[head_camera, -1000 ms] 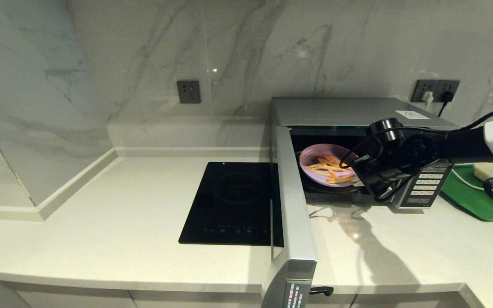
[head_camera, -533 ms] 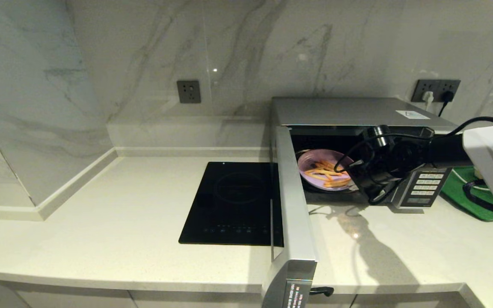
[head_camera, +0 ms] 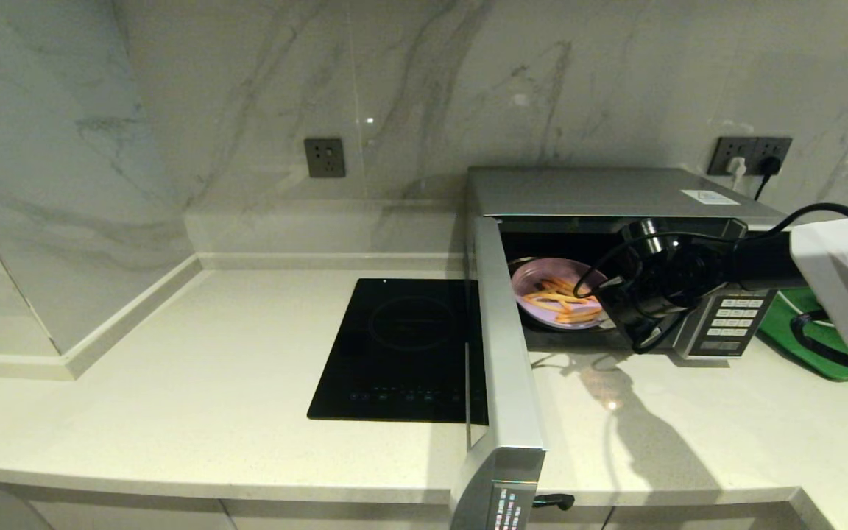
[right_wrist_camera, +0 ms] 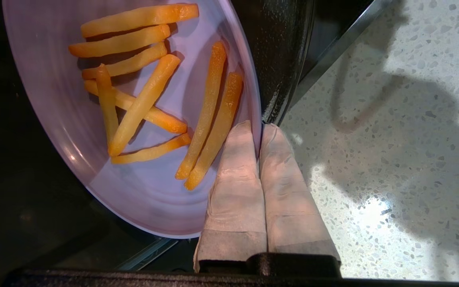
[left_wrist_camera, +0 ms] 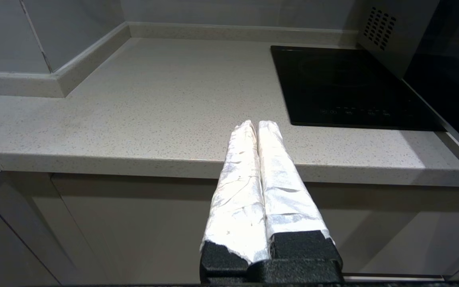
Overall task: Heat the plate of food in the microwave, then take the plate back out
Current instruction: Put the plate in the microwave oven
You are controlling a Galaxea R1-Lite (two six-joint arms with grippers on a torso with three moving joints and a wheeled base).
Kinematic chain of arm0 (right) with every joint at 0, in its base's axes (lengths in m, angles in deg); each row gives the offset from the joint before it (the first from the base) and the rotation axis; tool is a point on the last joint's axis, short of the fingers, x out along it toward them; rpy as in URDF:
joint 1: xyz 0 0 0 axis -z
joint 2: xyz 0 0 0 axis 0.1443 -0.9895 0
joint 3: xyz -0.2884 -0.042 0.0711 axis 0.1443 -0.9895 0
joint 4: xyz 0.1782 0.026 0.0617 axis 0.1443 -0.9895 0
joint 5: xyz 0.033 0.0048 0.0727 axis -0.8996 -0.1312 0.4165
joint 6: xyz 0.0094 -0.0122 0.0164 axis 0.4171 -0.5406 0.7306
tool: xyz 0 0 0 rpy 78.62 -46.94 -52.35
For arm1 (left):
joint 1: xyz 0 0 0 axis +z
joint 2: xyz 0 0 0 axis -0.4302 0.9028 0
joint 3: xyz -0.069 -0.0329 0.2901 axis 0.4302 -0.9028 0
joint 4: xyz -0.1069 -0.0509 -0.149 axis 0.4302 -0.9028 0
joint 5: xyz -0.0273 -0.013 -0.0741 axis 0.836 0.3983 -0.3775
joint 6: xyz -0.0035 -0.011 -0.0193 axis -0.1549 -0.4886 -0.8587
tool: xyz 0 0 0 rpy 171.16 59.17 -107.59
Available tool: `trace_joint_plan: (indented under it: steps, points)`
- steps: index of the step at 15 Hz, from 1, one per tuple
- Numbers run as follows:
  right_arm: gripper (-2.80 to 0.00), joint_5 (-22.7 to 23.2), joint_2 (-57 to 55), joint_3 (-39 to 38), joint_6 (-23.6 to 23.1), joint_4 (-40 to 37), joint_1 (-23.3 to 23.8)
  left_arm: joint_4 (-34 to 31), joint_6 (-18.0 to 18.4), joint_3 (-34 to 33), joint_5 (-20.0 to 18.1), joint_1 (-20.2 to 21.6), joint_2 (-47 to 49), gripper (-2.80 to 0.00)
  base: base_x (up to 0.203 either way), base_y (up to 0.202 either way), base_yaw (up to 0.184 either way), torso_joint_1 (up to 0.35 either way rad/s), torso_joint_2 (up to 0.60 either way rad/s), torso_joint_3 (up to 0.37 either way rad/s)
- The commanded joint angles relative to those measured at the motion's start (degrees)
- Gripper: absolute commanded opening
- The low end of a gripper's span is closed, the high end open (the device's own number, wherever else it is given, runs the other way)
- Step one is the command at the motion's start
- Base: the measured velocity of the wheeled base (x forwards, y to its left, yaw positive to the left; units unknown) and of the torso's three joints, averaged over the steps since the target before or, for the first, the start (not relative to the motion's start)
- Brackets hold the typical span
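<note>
The silver microwave (head_camera: 601, 191) stands at the back right of the counter, its door (head_camera: 505, 353) swung wide open toward me. The lilac plate of food (head_camera: 538, 291), with orange fries (right_wrist_camera: 142, 99) on it, is inside the dark cavity, low over the floor; I cannot tell whether it rests there. My right gripper (right_wrist_camera: 259, 129) is shut on the plate's (right_wrist_camera: 150, 207) near rim, one finger above it and one below. In the head view the right wrist (head_camera: 659, 280) covers the right part of the opening and hides the fingers. My left gripper (left_wrist_camera: 257, 124) is shut and empty, parked in front of the counter edge.
A flat black induction hob (head_camera: 402, 346) lies left of the open door. The microwave's button panel (head_camera: 733, 324) is just right of the wrist. A green tray (head_camera: 799, 338) with cables sits at the far right. Wall sockets (head_camera: 751, 154) are behind the microwave.
My right arm has barely moved, keeping the plate in about the same place inside the microwave. The left arm has stayed put.
</note>
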Motion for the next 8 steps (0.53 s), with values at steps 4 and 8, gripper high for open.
trace_joint_plan:
  steps: [4,8]
  points:
    - [0.0,-0.1,-0.11,0.53,0.29,-0.08,0.01,0.02,-0.1,-0.01,0.02,0.02,0.0,-2.8,0.0,0.0,0.0,0.0,0.0,0.0]
    - [0.0,-0.18,-0.29,0.53,0.37,-0.08,0.01,0.02,-0.08,-0.01,0.02,0.02,0.0,-2.8,0.0,0.0,0.0,0.0,0.0,0.0]
